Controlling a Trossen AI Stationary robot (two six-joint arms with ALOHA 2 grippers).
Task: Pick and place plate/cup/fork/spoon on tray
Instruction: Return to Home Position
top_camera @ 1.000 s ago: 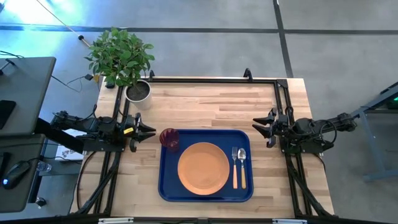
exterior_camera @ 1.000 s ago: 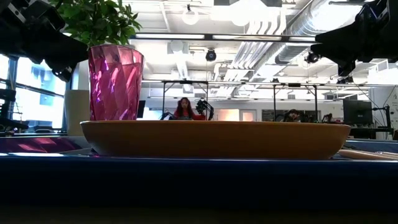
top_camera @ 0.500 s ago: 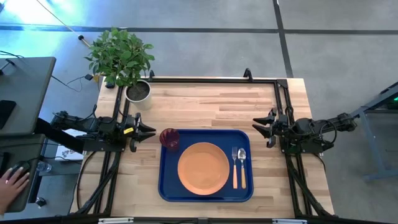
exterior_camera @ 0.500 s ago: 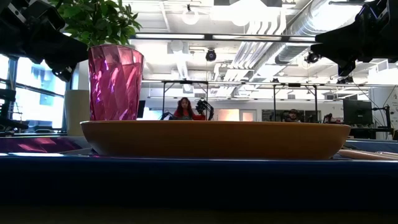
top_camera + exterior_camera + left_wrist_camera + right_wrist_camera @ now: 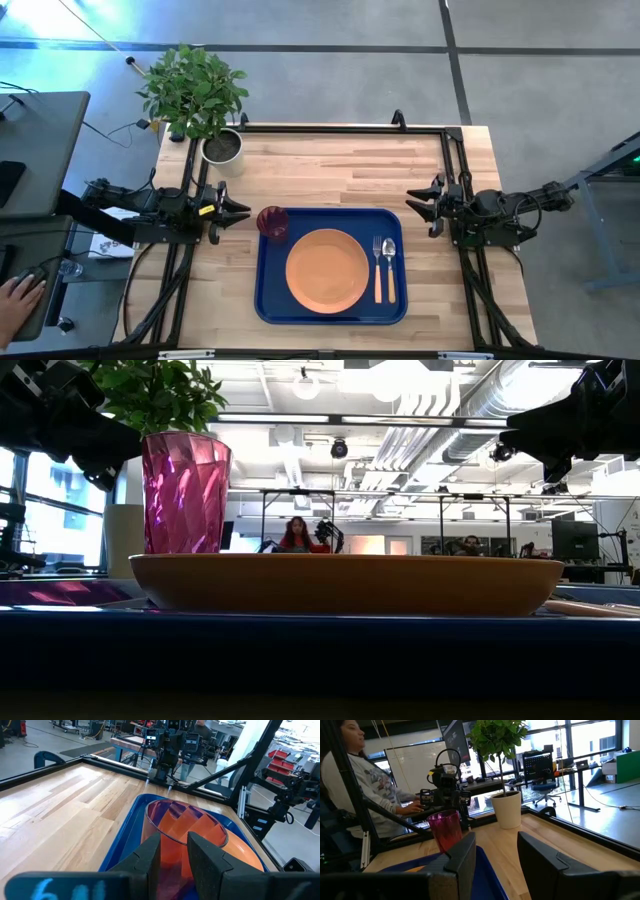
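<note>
Plate, cup, fork and spoon all rest on the blue tray, with both arms out at the desk's sides.

The plate (image 5: 327,269) lies in the middle of the tray (image 5: 268,300), and the cup (image 5: 272,222) stands upright in its far left corner, just beside the plate's rim. Right of the plate, the fork (image 5: 378,270) and the spoon (image 5: 389,270) lie side by side, the spoon on the outside. The left pincer (image 5: 238,212) hovers over the left edge of the desk (image 5: 330,165) near the cup, fingers slightly parted and empty. The right pincer (image 5: 418,210) hovers at the right edge, also parted and empty.
</note>
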